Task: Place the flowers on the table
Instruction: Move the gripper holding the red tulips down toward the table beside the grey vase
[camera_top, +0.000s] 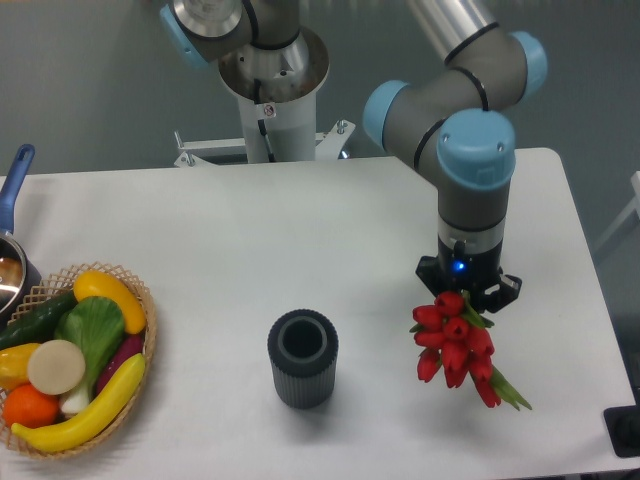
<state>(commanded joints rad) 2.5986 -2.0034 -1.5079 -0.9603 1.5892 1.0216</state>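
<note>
The flowers (456, 348), a bunch of red buds with green stems, hang tilted over the right part of the white table (300, 230). Their top buds sit right under my gripper (466, 296), and the stems point down to the lower right. The gripper points straight down and appears shut on the top of the bunch. Its fingertips are hidden behind the buds. I cannot tell whether the stem ends touch the tabletop.
A dark ribbed cup (302, 358) stands upright left of the flowers. A wicker basket (138, 300) of toy fruit and vegetables sits at the front left, with a blue-handled pot (12, 240) behind it. The table's right edge (600, 300) is close to the flowers.
</note>
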